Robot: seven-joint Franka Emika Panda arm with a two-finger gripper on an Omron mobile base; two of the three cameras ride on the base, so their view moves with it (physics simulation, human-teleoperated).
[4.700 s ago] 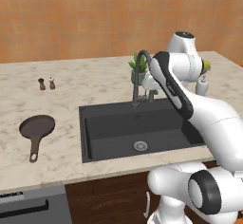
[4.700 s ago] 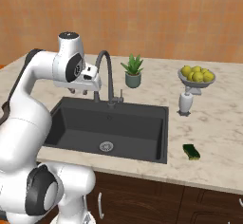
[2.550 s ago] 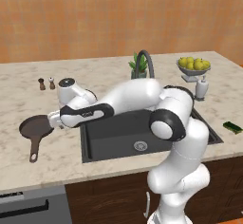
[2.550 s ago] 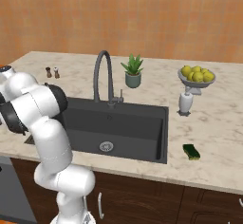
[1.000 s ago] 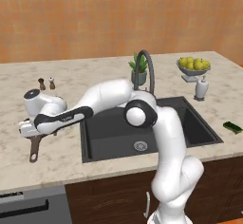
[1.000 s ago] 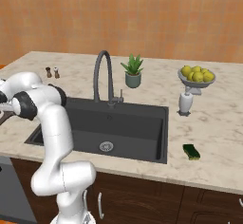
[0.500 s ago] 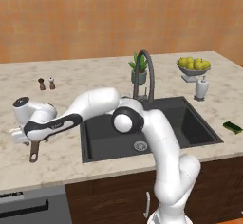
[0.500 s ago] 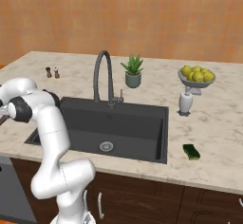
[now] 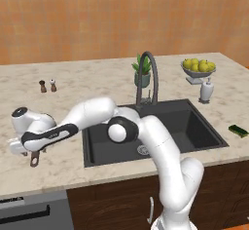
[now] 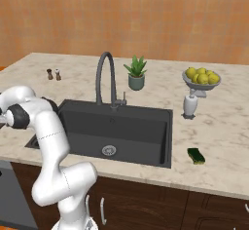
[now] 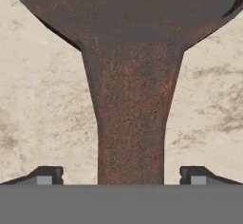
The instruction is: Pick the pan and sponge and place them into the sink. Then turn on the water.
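The pan (image 11: 130, 52) is dark brown; in the hand view its long handle runs down between my two fingertips (image 11: 45, 175), with bare counter showing on either side of it. My gripper (image 11: 121, 176) is open and straddles the handle without touching it. In the left base view the hand (image 9: 29, 143) hangs low over the counter left of the sink (image 9: 197, 126) and covers most of the pan; the handle's loop end (image 9: 35, 162) pokes out below it. The green sponge (image 9: 238, 130) (image 10: 196, 156) lies on the counter right of the sink (image 10: 146, 141).
An arched faucet (image 9: 147, 78) stands behind the basin beside a potted plant (image 10: 136, 75). A bowl of lemons (image 9: 198, 68) and a white bottle (image 9: 206, 91) sit at the back right. Two small shakers (image 9: 47, 85) stand at the back left.
The arm has swung left from the sink to the pan and the hand has dropped lower over its handle. The pan and sponge have not moved.
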